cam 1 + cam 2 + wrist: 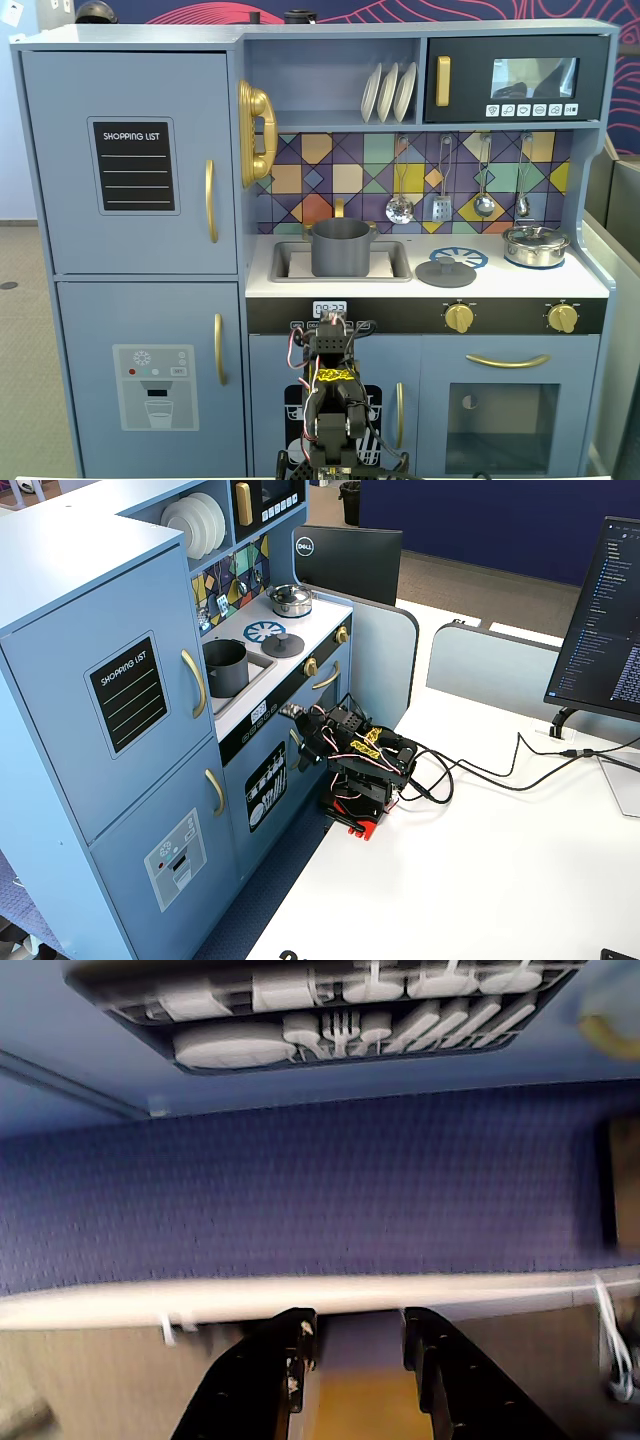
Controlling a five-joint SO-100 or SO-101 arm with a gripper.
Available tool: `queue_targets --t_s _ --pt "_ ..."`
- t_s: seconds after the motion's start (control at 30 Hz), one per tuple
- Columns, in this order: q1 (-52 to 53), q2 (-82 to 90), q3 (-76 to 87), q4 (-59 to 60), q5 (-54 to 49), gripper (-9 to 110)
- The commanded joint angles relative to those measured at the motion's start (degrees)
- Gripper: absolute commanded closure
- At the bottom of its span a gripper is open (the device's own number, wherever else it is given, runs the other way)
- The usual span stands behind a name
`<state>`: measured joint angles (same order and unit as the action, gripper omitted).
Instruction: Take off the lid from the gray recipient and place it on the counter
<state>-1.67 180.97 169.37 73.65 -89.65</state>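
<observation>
The gray recipient [340,247] stands uncovered in the sink recess of the counter [330,288]; it also shows in the other fixed view [225,667]. The dark gray lid [446,271] lies flat on the counter beside the blue burner print, right of the pot, and shows in the other fixed view [283,645] too. My gripper [360,1325] is open and empty. It points down past the white table edge toward blue carpet, low in front of the toy kitchen [300,742], far below the counter. The arm [335,400] is folded.
A shiny steel pot with lid [535,245] sits at the counter's right end. The kitchen's dishwasher print [330,1020] is close above the gripper. Cables [480,770] trail from the arm's base across the white table. A monitor [600,620] stands at the right.
</observation>
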Motion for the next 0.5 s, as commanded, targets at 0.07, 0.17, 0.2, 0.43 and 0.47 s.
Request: queue_targets --t_s 0.07,0.17,0.2,0.43,0.47 --pt "-0.7 1.05 2.64 8.88 -0.7 101" --pt "-0.7 1.05 2.64 13.97 0.88 99" --pt "-0.26 1.05 2.64 13.97 2.46 99" --pt "2.11 1.14 2.64 13.97 3.08 98" --pt "2.11 1.14 2.64 13.97 3.08 97"
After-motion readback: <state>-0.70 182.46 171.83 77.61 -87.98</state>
